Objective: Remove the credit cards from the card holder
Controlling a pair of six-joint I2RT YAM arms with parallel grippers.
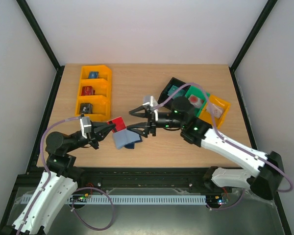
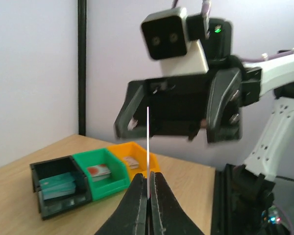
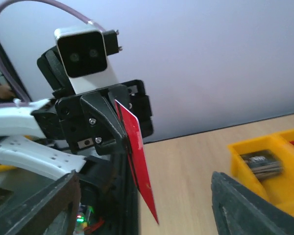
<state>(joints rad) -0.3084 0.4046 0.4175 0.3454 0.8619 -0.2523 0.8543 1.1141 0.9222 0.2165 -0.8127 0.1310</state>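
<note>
Red credit card (image 1: 118,122) is pinched by the L hand (image 1: 109,129), jaws fully closed on its lower edge. Card stands up out of the fingertips, tilted a bit, held above the worktop (image 1: 186,147). From L wrist cam it's edge-on, just a thin pale line rising from the closed tips.

R hand (image 1: 132,121) faces the L hand head-on, jaws spread wide, nothing held. Card sits just in front of its open fingers, not touching either one.

Card holder (image 1: 126,140) lies flat on the worktop, near the front edge, just below and between the two hands. It lies open: paler blue-grey panel on the left, dark navy part on the right. Can't tell if more cards are inside.

Yellow 3-compartment bin (image 1: 93,93) is at far L of the worktop w/ small items in each slot. Black bin (image 1: 172,88), green bin (image 1: 198,100) and orange bin (image 1: 218,107) sit in a row at far R, behind the R arm, each w/ small items.
</note>
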